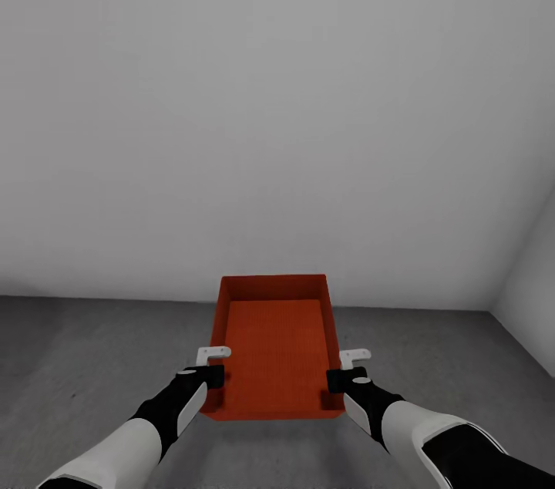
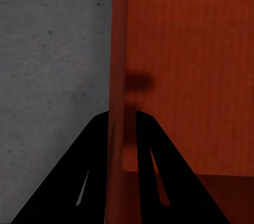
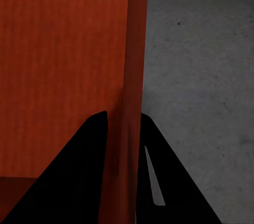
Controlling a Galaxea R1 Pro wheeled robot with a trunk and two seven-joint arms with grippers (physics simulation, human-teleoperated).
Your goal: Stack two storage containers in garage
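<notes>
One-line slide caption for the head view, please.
Both grippers, left and right, clamp opposite side walls of a red-orange container above the grey concrete floor.

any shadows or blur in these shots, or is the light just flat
Head view: soft, even light on the wall, no glare, only faint shade on the floor. Left wrist view: a small dark blurred shadow falls inside the container, whose wall looks smeared between the fingers. Right wrist view: same smeared wall.
</notes>
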